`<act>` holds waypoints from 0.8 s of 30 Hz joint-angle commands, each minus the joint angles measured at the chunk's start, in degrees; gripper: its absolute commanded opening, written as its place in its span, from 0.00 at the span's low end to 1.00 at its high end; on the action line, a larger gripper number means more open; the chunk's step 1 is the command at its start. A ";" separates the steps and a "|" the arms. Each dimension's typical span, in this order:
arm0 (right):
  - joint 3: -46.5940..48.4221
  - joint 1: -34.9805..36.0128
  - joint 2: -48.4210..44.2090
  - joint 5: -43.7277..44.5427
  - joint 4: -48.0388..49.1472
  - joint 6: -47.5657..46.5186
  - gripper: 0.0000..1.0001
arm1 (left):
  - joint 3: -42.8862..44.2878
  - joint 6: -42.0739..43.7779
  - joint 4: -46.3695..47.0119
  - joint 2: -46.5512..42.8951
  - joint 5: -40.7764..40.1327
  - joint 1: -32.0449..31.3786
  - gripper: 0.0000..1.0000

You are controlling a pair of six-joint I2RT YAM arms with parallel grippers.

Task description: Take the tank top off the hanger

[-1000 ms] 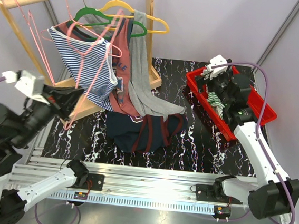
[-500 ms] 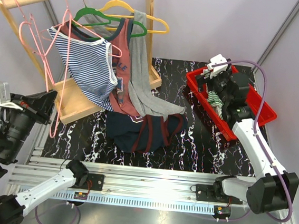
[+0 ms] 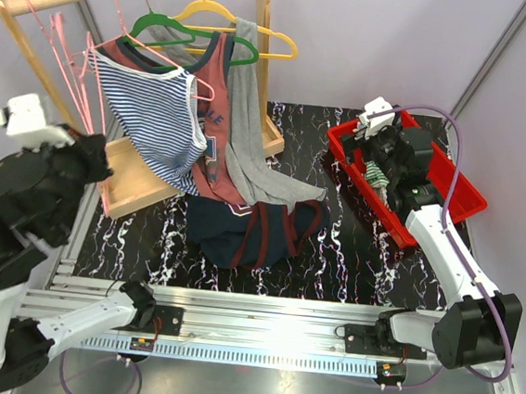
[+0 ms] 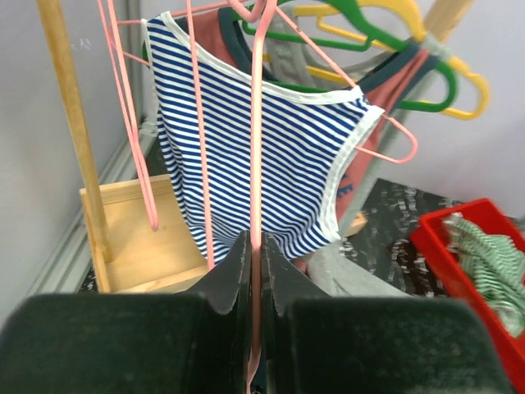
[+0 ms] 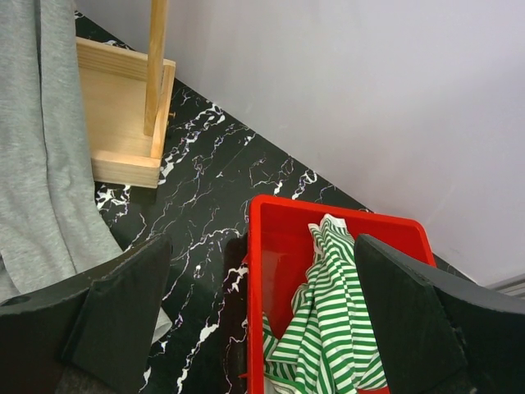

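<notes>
Left gripper [image 4: 256, 275]: clamped on pink hanger [image 4: 257, 164].
Right gripper [image 5: 262, 304]: fingers apart, over red bin [image 5: 279, 205].
Progress: striped tank top [image 4: 308, 156] still hung; removal pending.

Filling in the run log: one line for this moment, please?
left gripper: shut on pink hanger | right gripper: open, over red bin | striped tank top: hanging on rack

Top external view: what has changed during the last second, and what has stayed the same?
The left end effector, shut on the thin pink wire hanger, swung left, pulling the hanger off the front of the blue-and-white striped tank top. Nothing was let go. The right end effector stayed open above the red plastic bin; the hanging clothes hardly moved.
</notes>
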 commanded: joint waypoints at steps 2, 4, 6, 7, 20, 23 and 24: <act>2.31 -0.33 0.09 -0.36 2.55 -0.67 1.00 | 2.96 -1.23 2.72 5.67 -8.13 0.19 0.00; 2.67 -0.34 0.09 -0.28 2.37 -0.76 1.00 | 2.96 -1.58 3.95 7.17 -8.93 0.36 0.00; 3.02 -0.60 0.26 -0.36 2.28 -0.67 1.00 | 2.44 -1.67 6.59 7.61 -9.29 0.98 0.00; 3.19 -0.51 0.44 -0.28 2.19 -0.67 1.00 | 1.91 -1.76 7.38 8.39 -9.37 1.76 0.00; 6.36 -0.60 1.67 -2.12 0.70 -1.29 1.00 | 4.62 -6.58 13.89 18.41 10.48 21.89 0.00; 6.62 -0.69 1.49 -2.30 0.00 -1.29 1.00 | 5.77 -7.12 14.42 20.35 9.97 23.92 0.00; 6.97 -0.69 1.49 -2.38 -0.70 -1.37 1.00 | 6.47 -7.29 14.42 21.57 9.87 24.79 0.00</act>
